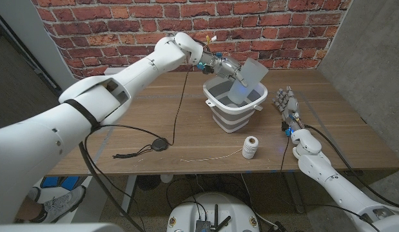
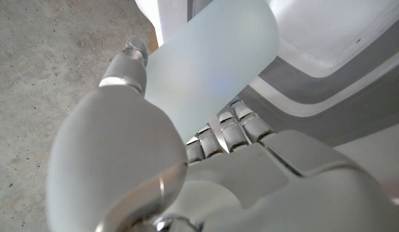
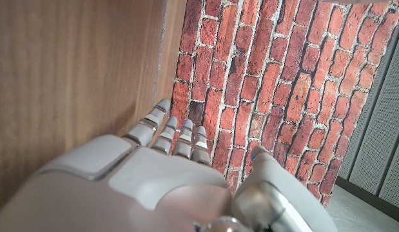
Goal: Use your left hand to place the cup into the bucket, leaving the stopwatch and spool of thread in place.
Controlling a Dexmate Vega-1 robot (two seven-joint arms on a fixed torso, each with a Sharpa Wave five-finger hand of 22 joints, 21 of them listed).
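Head view: left hand grips the frosted cup, tilted over the open bucket on the worktop. Stopwatch and spool of thread lie nearer. Right hand waits beside the bucket, fingers spread, holding nothing.

Head view evenly lit, sharp, soft shadows under bucket and spool; edges bow slightly. Left wrist view: cup blurred, too close. Right wrist view: brick wall sharp, hand soft
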